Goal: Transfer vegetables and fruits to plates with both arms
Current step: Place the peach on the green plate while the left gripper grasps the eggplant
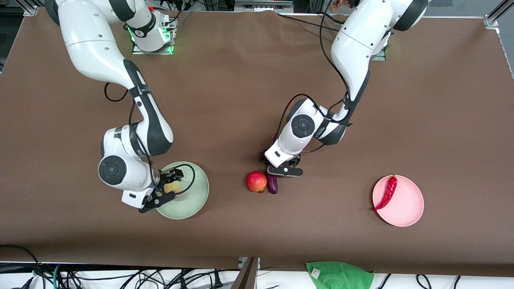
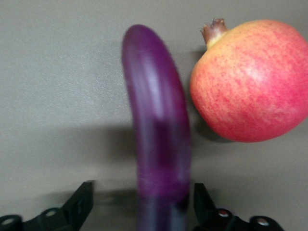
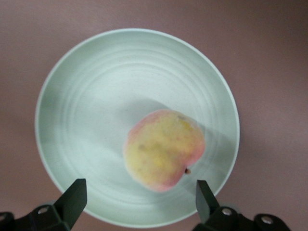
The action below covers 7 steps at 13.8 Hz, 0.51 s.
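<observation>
Seen from the front camera, a brown table (image 1: 249, 80) holds two white robot arms reaching down from their bases. The right gripper (image 1: 162, 186) hangs over a pale green plate (image 1: 196, 200) toward the right arm's end of the table, and a yellowish-pink peach (image 1: 172, 187) lies in that plate between its spread fingers. Near the middle of the table, the left gripper (image 1: 286, 170) hangs low over the stem end of a purple eggplant (image 1: 272, 184), which lies just beside a red pomegranate (image 1: 256, 181); the pomegranate sits on the side toward the right arm's end. Toward the left arm's end of the table a pink plate (image 1: 405, 208) holds a red chili pepper (image 1: 387, 192), lying along the plate's edge. A green cloth (image 1: 339, 275) lies at the table edge nearest the camera. In the left wrist view, the eggplant (image 2: 156, 130) runs lengthwise between the two black fingertips (image 2: 82, 204), which stand apart on either side of it with gaps showing, so the gripper is released and grasps nothing; the pomegranate (image 2: 250, 79) rests close beside the eggplant, its small crown pointing away from the gripper. In the right wrist view, the peach (image 3: 163, 150) rests inside the green plate (image 3: 86, 96), and the black fingertips (image 3: 72, 199) are spread wide and clear of the fruit, released.
</observation>
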{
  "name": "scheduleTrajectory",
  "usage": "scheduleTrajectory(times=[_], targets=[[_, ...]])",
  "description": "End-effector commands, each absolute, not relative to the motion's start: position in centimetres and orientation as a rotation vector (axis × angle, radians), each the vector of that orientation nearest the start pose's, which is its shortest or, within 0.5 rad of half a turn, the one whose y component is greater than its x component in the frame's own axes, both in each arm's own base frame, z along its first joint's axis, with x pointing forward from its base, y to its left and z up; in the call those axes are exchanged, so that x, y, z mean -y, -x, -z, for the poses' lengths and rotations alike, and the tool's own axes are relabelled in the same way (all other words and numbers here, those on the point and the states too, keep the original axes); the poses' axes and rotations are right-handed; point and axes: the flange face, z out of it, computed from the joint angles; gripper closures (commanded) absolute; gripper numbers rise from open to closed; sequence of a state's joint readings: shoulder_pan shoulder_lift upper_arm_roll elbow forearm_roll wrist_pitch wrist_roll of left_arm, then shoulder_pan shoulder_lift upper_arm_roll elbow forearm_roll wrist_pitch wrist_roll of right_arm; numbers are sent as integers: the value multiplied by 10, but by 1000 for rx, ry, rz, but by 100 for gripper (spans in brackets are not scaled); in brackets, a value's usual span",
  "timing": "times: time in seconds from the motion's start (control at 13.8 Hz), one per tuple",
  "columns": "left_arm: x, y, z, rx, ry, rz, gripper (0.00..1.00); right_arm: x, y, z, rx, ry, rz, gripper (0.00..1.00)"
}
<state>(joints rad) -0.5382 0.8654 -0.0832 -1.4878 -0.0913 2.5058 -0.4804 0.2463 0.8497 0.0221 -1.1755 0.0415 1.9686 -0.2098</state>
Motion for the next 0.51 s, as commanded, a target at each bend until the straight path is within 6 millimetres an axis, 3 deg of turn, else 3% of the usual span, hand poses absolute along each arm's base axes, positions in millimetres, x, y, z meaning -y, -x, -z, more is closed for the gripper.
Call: scheduleTrajectory(times=[0.0,0.07,0.15,0.44], targets=[[414,-598,-178,-53,3309,142,81,-214,-724,-294,594,2981,-127,0],[413,-598,-180,-51,3308,138,97,-229,-720,-302,570,2967,-119,0],[410,-601,-183,-38,3310,140,100,-239,-717,-302,522,2967,-125,0],[377,-629,-214,21,3307,152,100,-325,-691,-297,225,2959,-95,0]])
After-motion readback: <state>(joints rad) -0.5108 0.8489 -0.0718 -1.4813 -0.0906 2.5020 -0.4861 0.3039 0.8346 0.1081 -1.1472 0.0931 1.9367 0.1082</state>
